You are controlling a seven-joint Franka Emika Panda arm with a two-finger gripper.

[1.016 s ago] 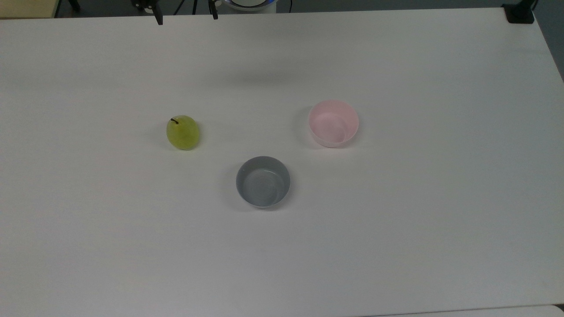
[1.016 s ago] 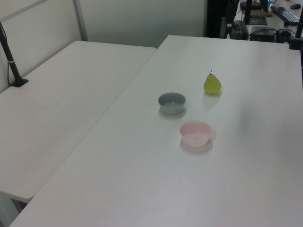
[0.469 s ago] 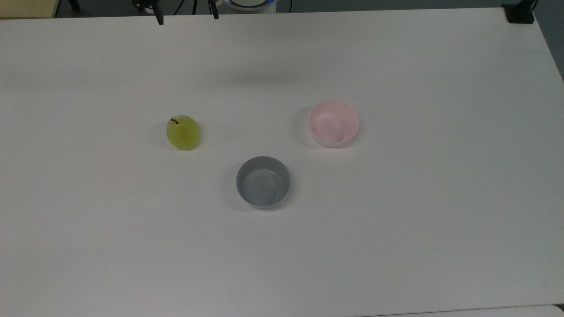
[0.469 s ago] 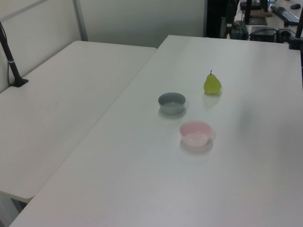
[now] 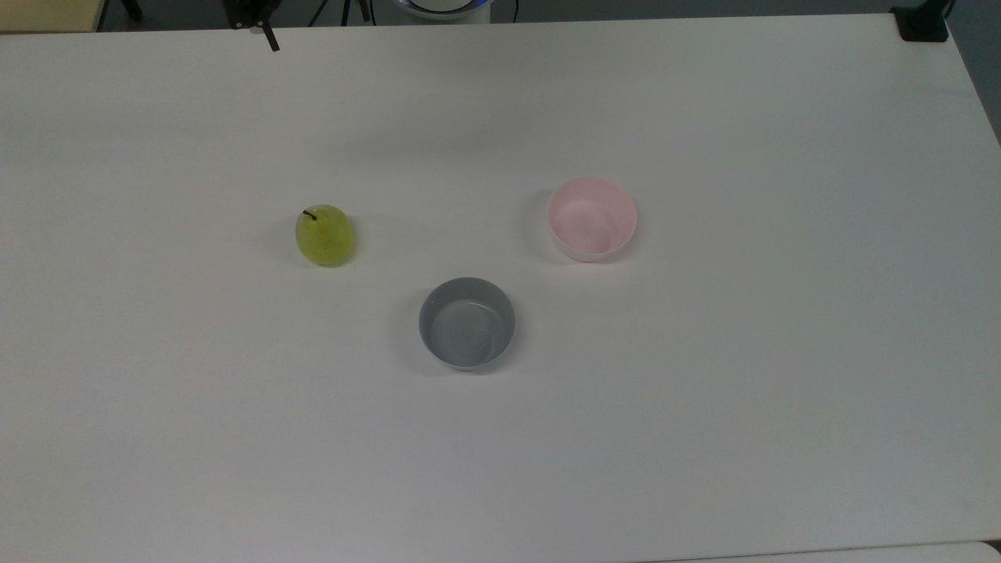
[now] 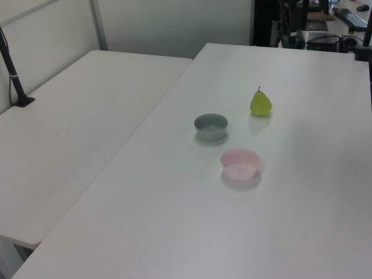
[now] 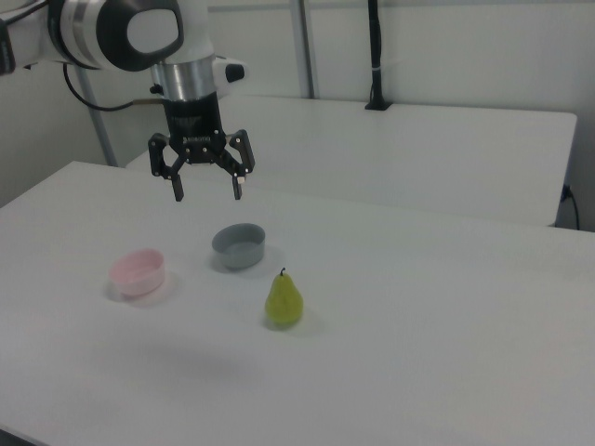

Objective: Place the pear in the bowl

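Pear (image 5: 324,234) stands upright on the white bench (image 5: 704,391), stem up, nothing touching it; in the top view it sits left of centre, closer to the far edge than the near one, w/ its dark stem tipped toward the far-left corner. Pink bowl (image 5: 592,218) is well apart from the pear, on the top view's right of centre, about level w/ it; open side up, nothing inside. Grey bowl (image 5: 467,322) sits between the two but nearer the near edge, also open side up, so the three make a shallow triangle mid-bench. In the left view the pear (image 6: 261,103) is farthest from the camera, grey bowl (image 6: 211,126) next, pink bowl (image 6: 239,163) nearest. In the right view the pear (image 7: 284,300) is in front, grey bowl (image 7: 239,245) just behind it, pink bowl (image 7: 138,271) off to the right view's left. Gripper (image 7: 206,190) hangs in the air on the arm (image 7: 130,37), pointing down, fingers spread wide and holding nothing; in the right view it shows above and behind the two bowls, clear of all three things. In the top view one dark finger (image 5: 270,37) pokes in over the far edge toward the far-left corner, well apart from the pear.
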